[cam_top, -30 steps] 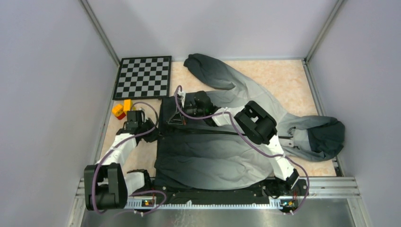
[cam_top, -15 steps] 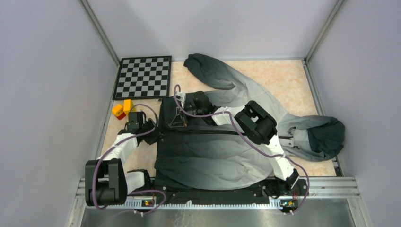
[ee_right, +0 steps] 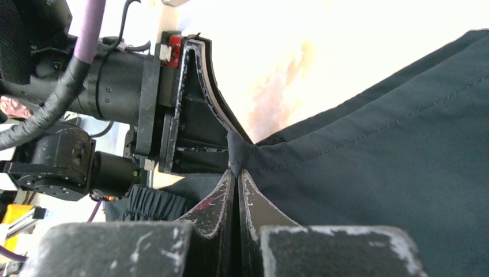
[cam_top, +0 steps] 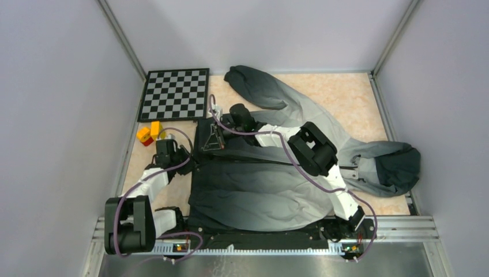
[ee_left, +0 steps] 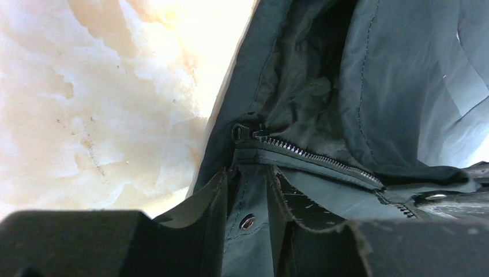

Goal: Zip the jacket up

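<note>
Spread flat across the worktop (cam_top: 357,98), the jacket (cam_top: 271,190): dark hem at the left, hood (cam_top: 398,167) bunched at the right edge, one sleeve (cam_top: 259,86) thrown out toward the far wall

Down on the hem by the left end of the front opening, the left gripper (ee_left: 245,184), part open around a strip of dark fabric bearing a metal snap (ee_left: 248,221)

Just beyond its tips, the zipper (ee_left: 311,157) with its row of teeth, and the slider (ee_left: 237,131) at the end nearest the fabric's edge

Close beside, reaching in from the far side, the right gripper (ee_right: 237,176), pressed almost fully together on a fold of the same dark fabric, drawn up in a small peak

Off the jacket, toward the left wall, a checkerboard (cam_top: 176,93) and, nearer, yellow and red blocks (cam_top: 147,134)
</note>
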{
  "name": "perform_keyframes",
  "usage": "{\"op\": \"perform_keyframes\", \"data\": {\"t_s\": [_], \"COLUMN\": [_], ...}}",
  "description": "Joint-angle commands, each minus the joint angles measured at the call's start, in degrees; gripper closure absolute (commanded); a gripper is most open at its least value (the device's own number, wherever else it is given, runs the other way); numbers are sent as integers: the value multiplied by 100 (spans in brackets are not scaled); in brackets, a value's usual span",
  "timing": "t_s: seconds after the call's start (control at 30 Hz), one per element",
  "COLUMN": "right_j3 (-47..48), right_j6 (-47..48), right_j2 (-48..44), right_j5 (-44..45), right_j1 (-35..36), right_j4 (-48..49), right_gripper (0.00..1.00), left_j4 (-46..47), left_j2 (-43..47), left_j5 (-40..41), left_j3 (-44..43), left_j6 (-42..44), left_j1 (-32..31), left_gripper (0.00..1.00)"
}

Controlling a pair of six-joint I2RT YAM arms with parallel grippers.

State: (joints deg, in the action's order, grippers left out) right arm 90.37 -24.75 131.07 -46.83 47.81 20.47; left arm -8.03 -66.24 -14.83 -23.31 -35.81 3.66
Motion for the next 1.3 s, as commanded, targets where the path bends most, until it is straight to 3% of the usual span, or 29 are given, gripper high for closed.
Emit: {"op": "perform_keyframes", "data": {"t_s": [0.0,0.13,0.33,0.53,0.87,1.13,1.27], "right_j3": [373,270,284,598,521,118,47], "right_j6": [-28,55,53,-708,-1247,-1300,-1160], "right_j2": [217,242,347,580,659,405,398], "right_j5": [-195,-141,-81,-128,-307,-601,-938], "right_j1": [-13,-18,-16,-128,-255,-498,-596], "right_j4": [-284,-334,-371,-417,-24,608,929], "right_gripper": [100,100,100,100,100,100,100], "left_j4": [344,648,1535,2030,3071,3806,3837], "left_j2": [34,-78,-307,-275,-309,676,1246], "left_j5": [145,-208,-1134,-1585,-2484,-3139,-3501], "left_j3": [85,205,495,663,973,1578,1702], "left_j6": [123,-57,-411,-190,-93,87,179], "left_j1": [42,159,458,771,803,803,803], "left_gripper": [63,61,66,63,89,100,100]}}
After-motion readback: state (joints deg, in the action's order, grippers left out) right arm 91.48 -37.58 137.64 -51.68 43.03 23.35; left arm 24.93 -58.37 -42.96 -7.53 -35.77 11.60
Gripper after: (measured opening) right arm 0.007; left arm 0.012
